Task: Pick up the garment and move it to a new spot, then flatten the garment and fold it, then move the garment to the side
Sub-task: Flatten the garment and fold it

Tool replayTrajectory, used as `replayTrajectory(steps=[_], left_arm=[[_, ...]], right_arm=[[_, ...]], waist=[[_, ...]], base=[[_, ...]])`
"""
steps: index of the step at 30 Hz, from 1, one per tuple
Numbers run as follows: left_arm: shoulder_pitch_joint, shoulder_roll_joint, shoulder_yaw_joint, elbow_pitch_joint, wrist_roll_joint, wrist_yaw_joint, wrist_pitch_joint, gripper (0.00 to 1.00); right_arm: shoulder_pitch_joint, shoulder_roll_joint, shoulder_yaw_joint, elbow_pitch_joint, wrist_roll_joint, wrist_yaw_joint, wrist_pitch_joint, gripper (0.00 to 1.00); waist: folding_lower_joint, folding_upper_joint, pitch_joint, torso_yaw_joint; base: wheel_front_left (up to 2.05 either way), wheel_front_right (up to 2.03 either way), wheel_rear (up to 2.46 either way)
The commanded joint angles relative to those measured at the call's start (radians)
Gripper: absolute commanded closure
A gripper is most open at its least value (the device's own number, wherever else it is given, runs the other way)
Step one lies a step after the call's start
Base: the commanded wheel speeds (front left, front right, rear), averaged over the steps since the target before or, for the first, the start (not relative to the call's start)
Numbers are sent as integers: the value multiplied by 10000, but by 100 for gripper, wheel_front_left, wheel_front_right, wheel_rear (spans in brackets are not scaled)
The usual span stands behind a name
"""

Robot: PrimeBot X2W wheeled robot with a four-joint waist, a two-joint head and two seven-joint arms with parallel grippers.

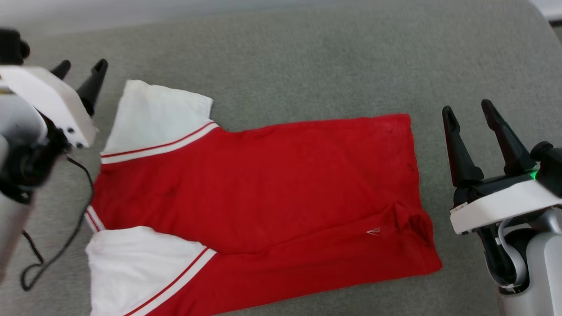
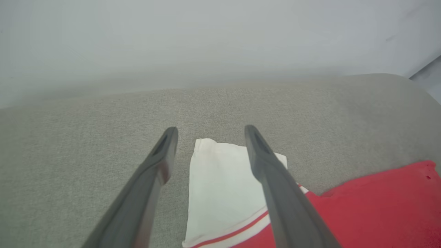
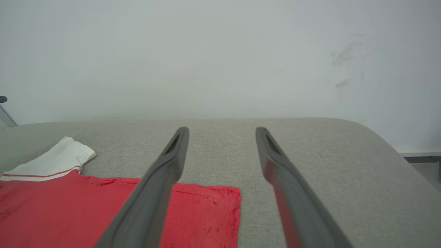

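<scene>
Two grippers flank the garment [image 1: 263,184], one at each end, and neither touches it. At far left in the head view, the left gripper [image 1: 82,66] hangs over the grey padded surface [image 1: 307,57] just beyond the upper white sleeve [image 1: 158,118]. Its two fingers are parted with nothing between them. Its own wrist view shows that sleeve's outer corner lying below and between the spread fingers, which suggests it is lined up to take that corner.

A thin black cable [image 1: 66,237] loops down from the arm across the padding near the collar trim [image 1: 93,219]. It looks close enough to the cloth to snag if the arm sweeps low.

The shirt lies sideways with its plain red side up, collar end to the left and hem [image 1: 412,175] to the right. The lower white sleeve [image 1: 136,263] runs off the bottom edge of the view. A long crease crosses the lower body toward a small puckered bunch [image 1: 406,224] by the hem. From that I judge the flattening mostly done but unfinished there, with the folding probably ahead.

At right, the right gripper [image 1: 467,107] stands beside the hem and apart from it, fingers spread and empty. It seems placed to take the hem corner while the other takes the sleeve end.
</scene>
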Motion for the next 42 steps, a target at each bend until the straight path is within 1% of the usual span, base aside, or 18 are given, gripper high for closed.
replayTrajectory(steps=[1, 5, 7, 10, 14, 18, 19, 20, 21, 25, 28, 29, 33, 36, 38, 42], left_arm=[[-484, 191, -135, 222, -64, -178, 601, 0], [-1656, 675, -632, 780, -70, -570, 2634, 0], [-2145, 874, -854, 1083, -100, -691, 3607, 0], [-2587, 1098, -1190, 1545, -86, -751, 4847, 0], [-2925, 1220, -1301, 2142, -232, -731, 5694, 0], [-2530, 841, -1404, 2917, -760, -603, 6420, 0], [-2377, 700, -1447, 3078, -914, -523, 6630, 16], [-2286, 595, -1469, 3154, -974, -495, 6683, 66], [-2238, 513, -1480, 3214, -1021, -476, 6651, 100], [-2239, 325, -1418, 3299, -938, -392, 6188, 100], [-2460, 230, -1341, 3322, -753, -466, 5695, 100], [-2831, 70, -1285, 3284, -644, -596, 5282, 100], [-3251, -239, -1259, 3167, -614, -826, 4880, 100], [-3401, -524, -1367, 2989, -551, -991, 4746, 100], [-3491, -616, -1420, 2856, -521, -1094, 4710, 100], [-3636, -755, -1472, 2618, -462, -1170, 4621, 100]], right_arm=[[-157, 69, -16, -117, -70, -4, -68, 0], [-259, 227, 52, -215, 10, -4, -39, 0], [-320, 286, 103, -188, 31, -4, -52, 0], [-423, 360, 217, -132, 141, -4, -118, 0], [-527, 424, 396, -18, 283, -4, -204, 0], [-524, 399, 404, 159, 428, -4, -194, 0], [-503, 379, 371, 234, 473, -4, -114, 0], [-528, 350, 354, 255, 489, -4, -120, 0], [-561, 319, 348, 299, 534, -2, -60, 0], [-791, 117, 338, 651, 1000, -4, 529, 0], [-1207, -91, 321, 1109, 1525, -4, 1244, 0], [-1878, -493, 368, 1979, 2031, -2, 2415, 0], [-2829, -997, 702, 3128, 2459, -2, 3954, 0], [-3528, -1218, 980, 3825, 2680, -4, 4883, 0], [-3912, -1323, 1201, 4340, 2723, -2, 5424, 0], [-4766, -1299, 1486, 5366, 2905, -4, 6093, 0]], waist=[[-2, 0, 907, -636], [-2, 0, 1491, -997], [-2, 0, 1751, -1160], [-2, 0, 2105, -1399], [-2, 0, 2480, -1696], [-2, 0, 2611, -1823], [-2, 0, 2618, -1825], [-2, 0, 2620, -1820], [-2, 0, 2606, -1803], [-2, 0, 2401, -1631], [-2, 0, 2114, -1411], [-2, 0, 1784, -1096], [-2, 0, 1425, -570], [-2, 0, 1320, -210], [-2, 0, 1342, 9], [-2, 0, 1554, 320]], base=[[0, 0, 0], [0, 0, 0], [0, 0, 0], [0, 0, 0], [0, 0, 0], [0, 0, 0], [0, 0, 0], [0, 0, 0], [0, 0, 0], [0, 0, 0], [0, 0, 0], [0, 0, 0], [0, 0, 0], [0, 0, 0], [0, 0, 0], [0, 0, 0]])
